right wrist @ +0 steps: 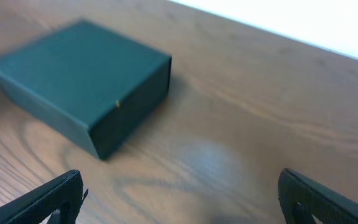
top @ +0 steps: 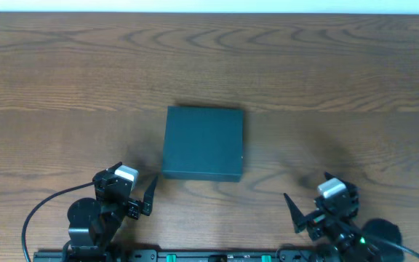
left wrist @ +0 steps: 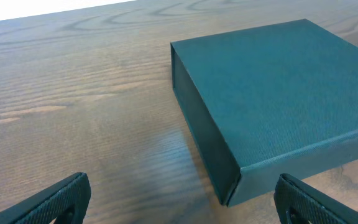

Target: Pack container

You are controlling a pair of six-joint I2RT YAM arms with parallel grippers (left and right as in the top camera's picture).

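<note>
Stiffness like cardboard is my guess for the container (top: pixel 202 143), which lies shut at frame centre on the table (top: pixel 340 80). It looks light and matte, not slippery, and is probably best lifted at the lid's edge. The left hand (top: pixel 142 198) waits and the right hand (top: pixel 302 216) moves at the lower frame, both spread wide and empty, with open wood all round.

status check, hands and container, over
Left hand open, right hand open, both empty. Container lid shut, flat on table, untouched. No obstruction seen, no items to pack in view.
</note>
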